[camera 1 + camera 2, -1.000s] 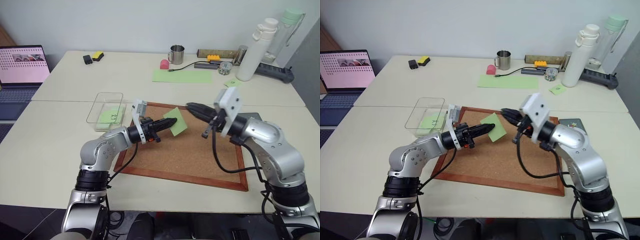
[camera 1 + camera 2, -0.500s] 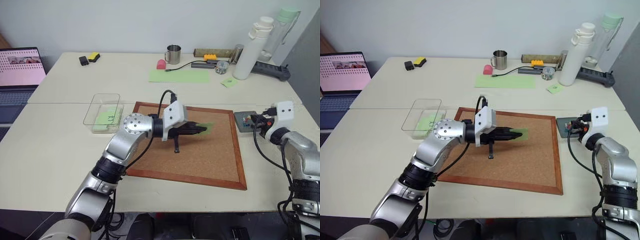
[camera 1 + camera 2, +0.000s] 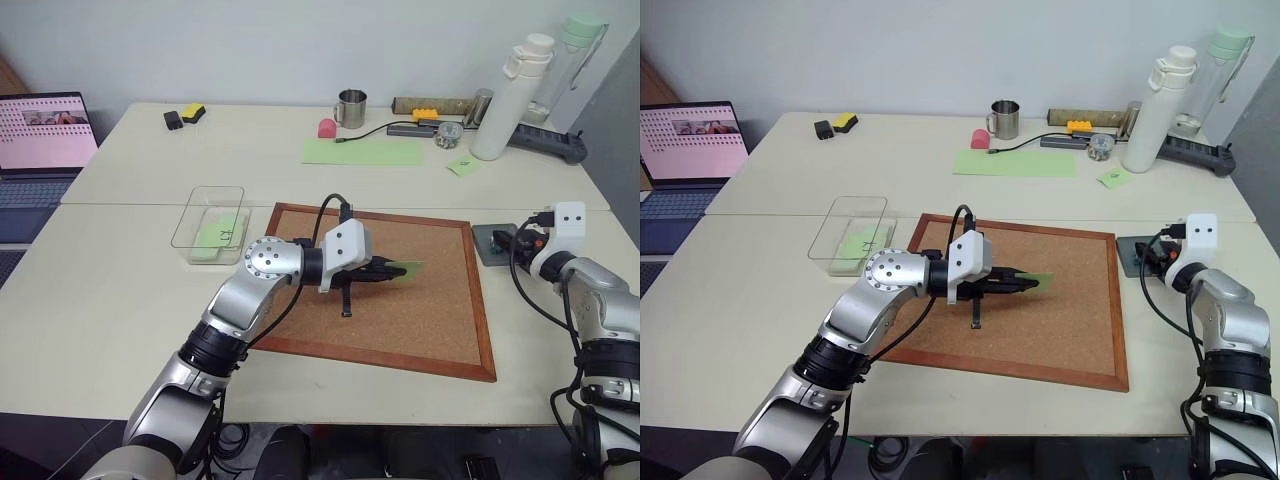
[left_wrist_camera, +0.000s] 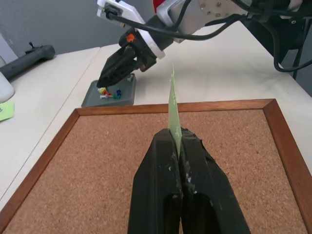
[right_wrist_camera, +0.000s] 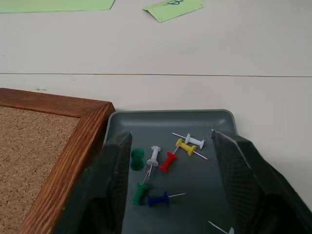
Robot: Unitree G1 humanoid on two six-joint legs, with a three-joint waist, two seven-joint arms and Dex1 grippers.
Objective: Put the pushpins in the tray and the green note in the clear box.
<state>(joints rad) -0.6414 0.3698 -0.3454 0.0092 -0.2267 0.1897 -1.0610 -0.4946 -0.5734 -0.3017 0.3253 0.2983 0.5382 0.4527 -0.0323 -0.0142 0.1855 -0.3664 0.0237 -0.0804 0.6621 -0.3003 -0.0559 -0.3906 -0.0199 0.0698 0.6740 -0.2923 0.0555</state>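
my right tool [image 5: 170, 195] is open over the tray [image 5: 168, 119], one finger at each side of it. the tray is dark grey and it lies on the table [image 3: 120, 290], just beside the right edge of the cork board [image 3: 420, 320]. in the tray i see several pushpins [image 5: 151, 197]: two green ones and a blue one near my fingers, and also a white one, a red one and a yellow one more to the middle.

my left tool [image 4: 176, 146] is closed on the green note [image 4: 173, 105]. the note stands on its edge between the fingers, above the middle of the cork board.

the clear box [image 3: 208, 214] is on the table, left of the board. inside it lies a green paper with dark marks [image 3: 220, 232].
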